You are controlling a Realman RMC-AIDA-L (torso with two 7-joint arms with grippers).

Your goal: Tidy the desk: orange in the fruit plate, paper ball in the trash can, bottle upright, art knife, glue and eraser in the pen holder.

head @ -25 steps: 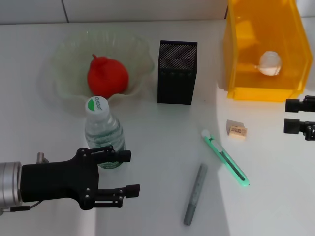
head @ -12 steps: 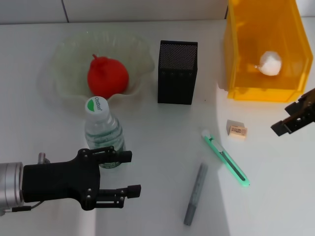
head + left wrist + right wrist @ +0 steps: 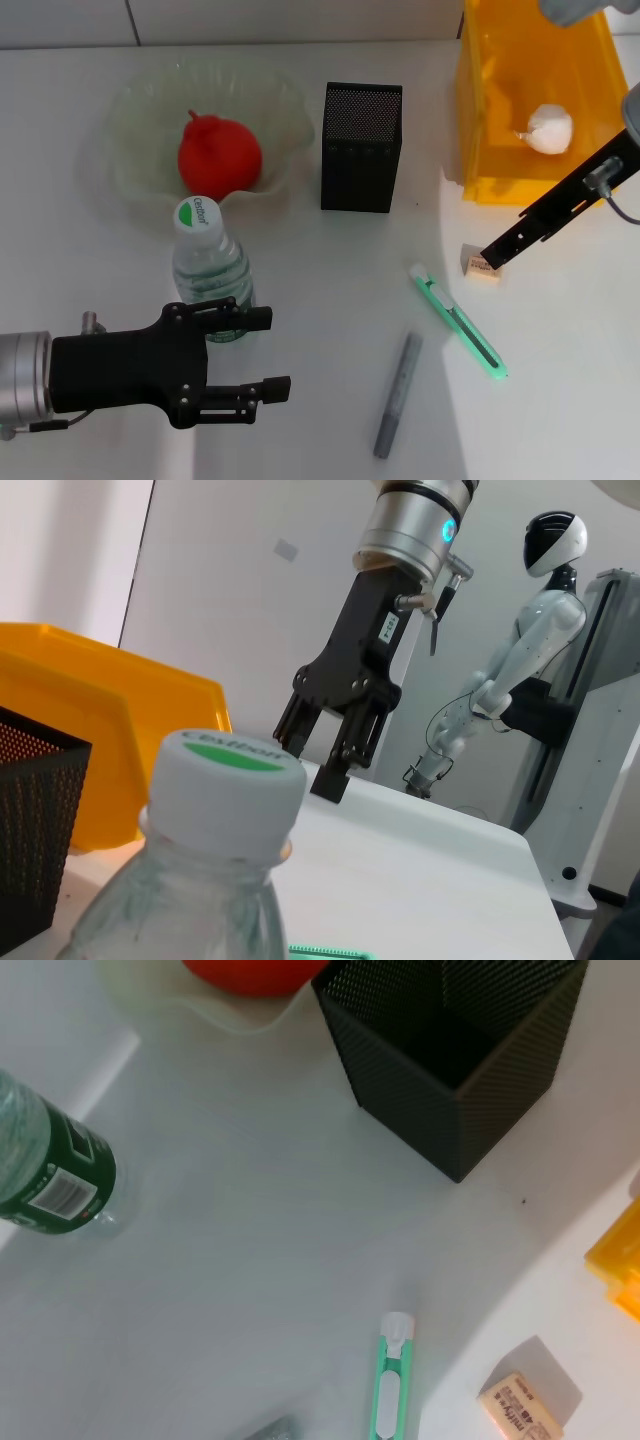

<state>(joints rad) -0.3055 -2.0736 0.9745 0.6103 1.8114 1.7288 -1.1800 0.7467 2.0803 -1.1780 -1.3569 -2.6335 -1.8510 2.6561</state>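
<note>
Black mesh pen holder (image 3: 361,147) anchors the head view: the eraser (image 3: 482,265) lies to its right beside the green art knife (image 3: 458,321), under the right gripper (image 3: 497,252), fingers parted. The left gripper (image 3: 262,352) gapes beside the upright bottle (image 3: 209,262). The left wrist view shows the bottle's cap close. The right wrist view shows the eraser near the holder.

Beyond my white table (image 3: 320,270), a white humanoid robot (image 3: 520,670) stands on a stand by the grey wall (image 3: 250,600).
</note>
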